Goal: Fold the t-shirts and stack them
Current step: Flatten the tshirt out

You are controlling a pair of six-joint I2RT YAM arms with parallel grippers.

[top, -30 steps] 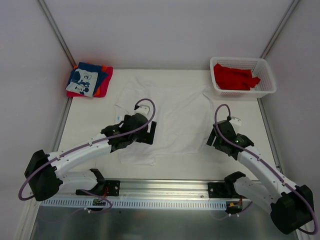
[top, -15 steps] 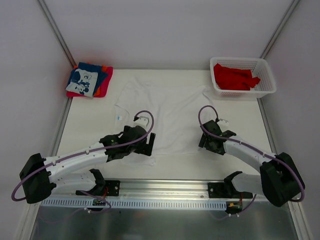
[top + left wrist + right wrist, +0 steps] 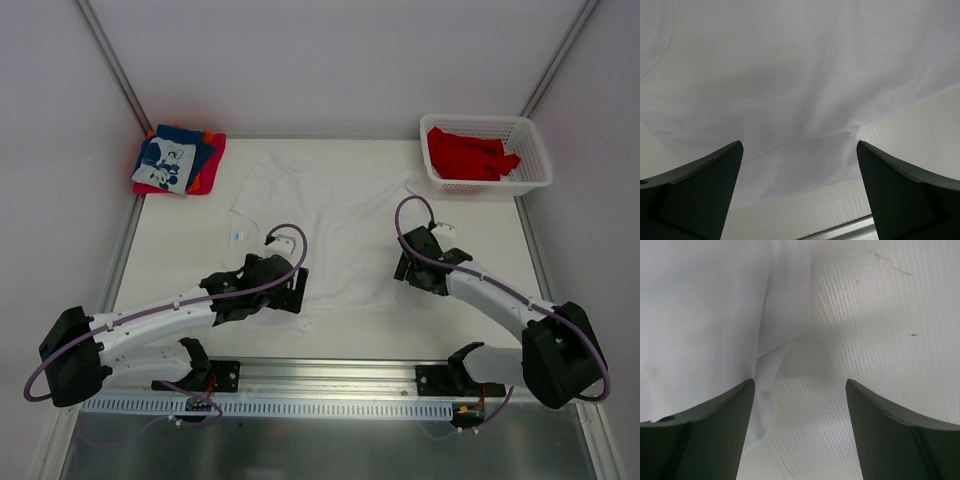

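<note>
While the white t-shirt [image 3: 330,225] lies spread flat across the middle of the table [image 3: 180,255], my two claws sit low at its lower edges, neither one holding anything. My left claw [image 3: 297,288] is over the shirt's lower left part, jaws as wide as they go; through my left wrist camera I see cloth under the left-hand finger and the shirt's edge at the tip of the other. My right claw [image 3: 402,268] is at the shirt's right edge, jaws apart too, and in my right wrist camera the cloth's border runs down beside the left-hand finger [image 3: 710,435] (the other finger is over bare table). The folded t-shirts [image 3: 178,160], blue with a white print on top of red and orange, are stacked in the upper left of the frame. At upper right the white basket [image 3: 488,185] holds red t-shirts [image 3: 468,153].
</note>
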